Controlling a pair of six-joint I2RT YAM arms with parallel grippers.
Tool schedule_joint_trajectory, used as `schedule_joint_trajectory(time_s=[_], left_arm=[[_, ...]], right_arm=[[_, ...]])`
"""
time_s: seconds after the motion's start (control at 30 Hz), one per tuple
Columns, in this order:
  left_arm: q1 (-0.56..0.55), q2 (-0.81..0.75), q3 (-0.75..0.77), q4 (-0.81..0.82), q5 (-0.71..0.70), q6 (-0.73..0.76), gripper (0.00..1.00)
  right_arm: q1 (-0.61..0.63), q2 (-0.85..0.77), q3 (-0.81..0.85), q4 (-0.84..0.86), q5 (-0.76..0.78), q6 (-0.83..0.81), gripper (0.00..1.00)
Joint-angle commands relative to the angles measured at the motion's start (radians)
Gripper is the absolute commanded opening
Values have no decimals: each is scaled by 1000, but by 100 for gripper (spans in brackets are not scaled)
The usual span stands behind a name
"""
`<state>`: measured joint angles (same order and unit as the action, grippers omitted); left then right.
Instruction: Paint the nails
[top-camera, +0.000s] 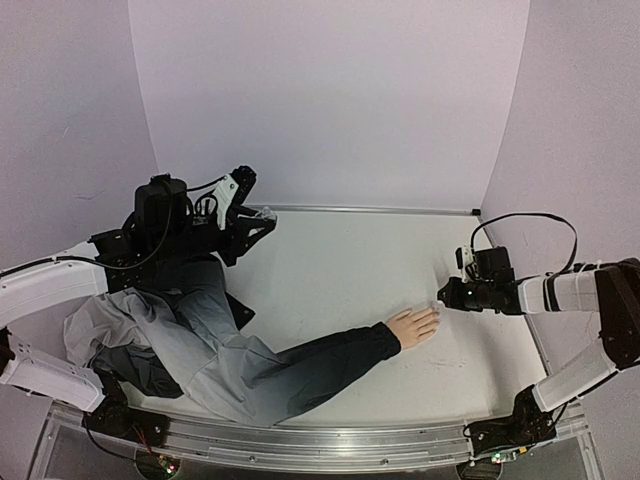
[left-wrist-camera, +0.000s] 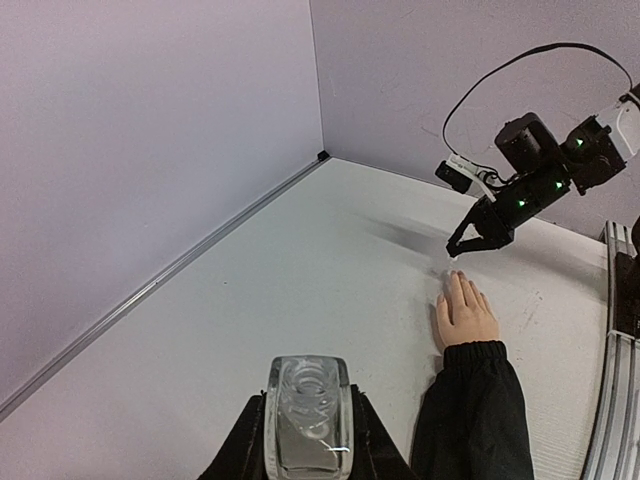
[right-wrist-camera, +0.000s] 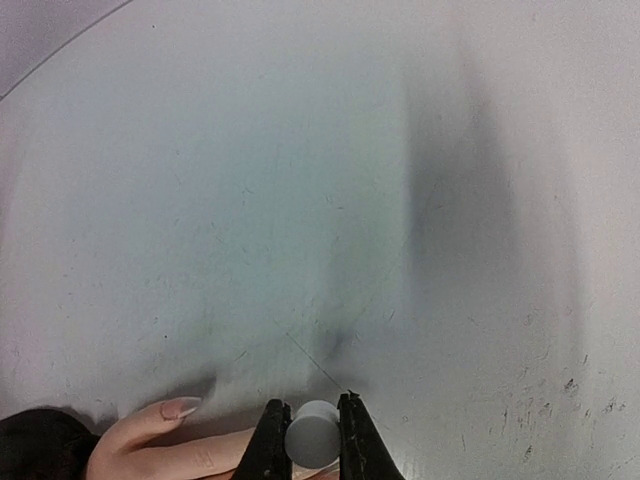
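While the hand (top-camera: 413, 327) lies palm down on the table (top-camera: 330, 270), at the end of a dark sleeve (top-camera: 330, 357), we record both claws closed on objects. The right claw (right-wrist-camera: 313, 405) sits just off the fingertips, its jaws narrow and pinching a small grey cap (right-wrist-camera: 313, 440). We cannot tell whether the cap touches a finger. Of the nails (right-wrist-camera: 181, 407), only one shows clearly: pale pink, on the thumb, well away from the cap. The rest are too small to make out. The left claw (left-wrist-camera: 308, 430) is well apart from the hand, near the sleeve's far end, and grips a clear bottle (left-wrist-camera: 307, 400) upright. Grey cloth (top-camera: 170, 330) lies bunched beyond the sleeve.
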<state>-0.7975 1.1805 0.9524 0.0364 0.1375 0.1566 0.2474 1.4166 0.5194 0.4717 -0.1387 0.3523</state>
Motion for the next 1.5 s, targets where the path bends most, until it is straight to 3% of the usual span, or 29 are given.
schedule_joint_trajectory(time_s=[0.0, 0.23, 0.43, 0.57, 1.47], left_arm=[[4, -16, 6, 68, 7, 7, 0], [4, -18, 5, 67, 4, 14, 0], [4, -29, 3, 67, 6, 12, 0], [4, -34, 5, 68, 13, 6, 0], [4, -24, 4, 67, 11, 4, 0]], right_arm=[[-2, 14, 40, 4, 49, 6, 0], [-3, -34, 31, -2, 83, 6, 0], [-2, -114, 13, -14, -7, 5, 0], [-2, -105, 1, -20, -72, 3, 0], [-3, -42, 17, -53, -35, 13, 0]])
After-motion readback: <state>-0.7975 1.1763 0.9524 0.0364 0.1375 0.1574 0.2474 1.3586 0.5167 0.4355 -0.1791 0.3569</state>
